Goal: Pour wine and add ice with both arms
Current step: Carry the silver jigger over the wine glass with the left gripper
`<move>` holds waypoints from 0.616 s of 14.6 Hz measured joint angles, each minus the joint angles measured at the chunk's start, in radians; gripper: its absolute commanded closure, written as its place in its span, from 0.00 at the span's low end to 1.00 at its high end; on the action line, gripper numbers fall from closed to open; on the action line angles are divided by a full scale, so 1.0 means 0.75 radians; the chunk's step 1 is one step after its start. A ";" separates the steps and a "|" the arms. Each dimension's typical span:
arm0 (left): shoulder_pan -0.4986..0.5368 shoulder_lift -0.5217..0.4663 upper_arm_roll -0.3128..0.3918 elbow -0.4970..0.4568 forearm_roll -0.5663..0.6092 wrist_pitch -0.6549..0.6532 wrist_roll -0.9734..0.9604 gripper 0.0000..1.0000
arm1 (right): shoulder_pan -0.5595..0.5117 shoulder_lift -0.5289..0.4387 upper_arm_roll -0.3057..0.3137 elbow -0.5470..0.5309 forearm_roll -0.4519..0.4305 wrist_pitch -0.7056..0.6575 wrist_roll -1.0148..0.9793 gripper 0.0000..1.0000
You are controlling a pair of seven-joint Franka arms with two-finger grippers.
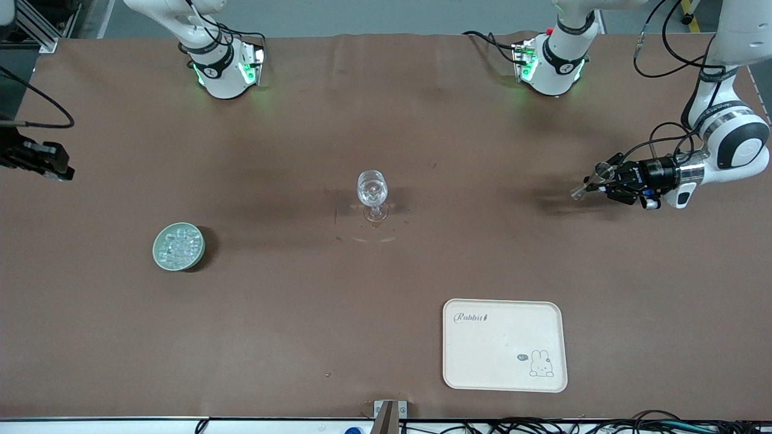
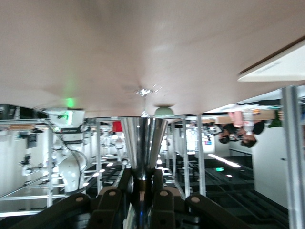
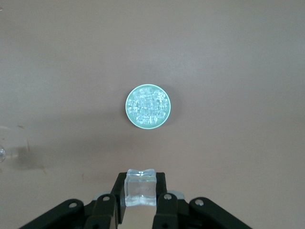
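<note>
Left gripper (image 1: 594, 182) held out sideways over bare table at the left arm's end, fingers (image 2: 159, 198) clamped on the waist of a silvery hourglass jigger (image 1: 586, 184), whose axis lies roughly level with the tabletop and whose free cone (image 2: 143, 140) points away from the wrist toward the stemmed glass (image 1: 372, 196); no liquid discernible. Stemmed glass upright at mid-table, well apart from both grippers. Right gripper (image 1: 51, 166) raised at the right arm's end of the table, fingers (image 3: 164, 202) pressed against two faces of a single clear ice cube (image 3: 140, 187). Pale-green dish (image 1: 178, 246), heaped with small glassy cubes (image 3: 148, 106), on the table ahead of and below the right gripper's fingertips, clear of them. Cream rabbit-printed tray (image 1: 504, 345) flat on the table, nearer the front camera than the glass, well apart from the left gripper and farther still from the right.
</note>
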 measured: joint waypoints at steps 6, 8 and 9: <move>-0.001 -0.247 -0.310 0.004 0.063 0.191 -0.273 0.99 | 0.004 -0.017 0.002 0.043 0.000 -0.055 0.000 0.98; 0.003 -0.288 -0.402 0.002 0.065 0.247 -0.329 0.99 | 0.005 -0.017 0.002 0.043 -0.001 -0.034 0.000 0.98; 0.005 -0.300 -0.460 0.001 0.066 0.280 -0.354 0.99 | 0.005 -0.017 0.002 0.042 -0.001 -0.017 0.000 0.98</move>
